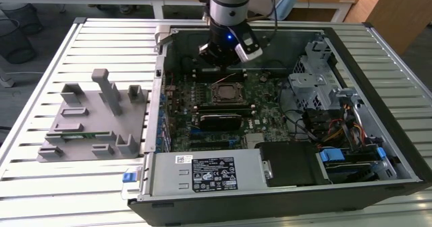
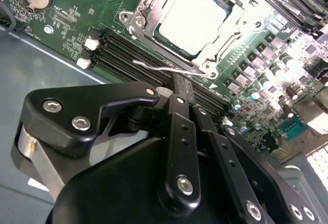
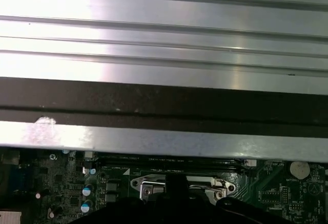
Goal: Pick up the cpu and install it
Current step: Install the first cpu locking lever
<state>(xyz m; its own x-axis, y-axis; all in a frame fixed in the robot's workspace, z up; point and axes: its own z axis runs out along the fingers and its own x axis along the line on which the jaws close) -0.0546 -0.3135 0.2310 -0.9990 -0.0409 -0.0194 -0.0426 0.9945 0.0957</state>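
The cpu (image 2: 192, 18), a flat square chip with a pale silvery top, lies in the motherboard's socket (image 1: 226, 92), inside the metal socket frame (image 2: 148, 16). My gripper (image 2: 178, 83) hangs just above the board beside the socket, on its far side in the exterior view, shut with nothing between its fingers. Its tip is close over the thin wire socket lever (image 2: 169, 67) and the black memory slots (image 2: 128, 55). In the exterior view the gripper (image 1: 217, 67) stands over the far part of the open computer case (image 1: 162, 85). The socket frame (image 3: 179, 185) shows low in the first wrist view.
A grey holder tray (image 1: 94, 121) with upright posts lies on the slatted table at the exterior view's left. Inside the case are a black block (image 1: 217, 120) nearer than the socket, a power supply (image 1: 209, 174) in front, and a drive cage (image 1: 317, 80) with cables at the right.
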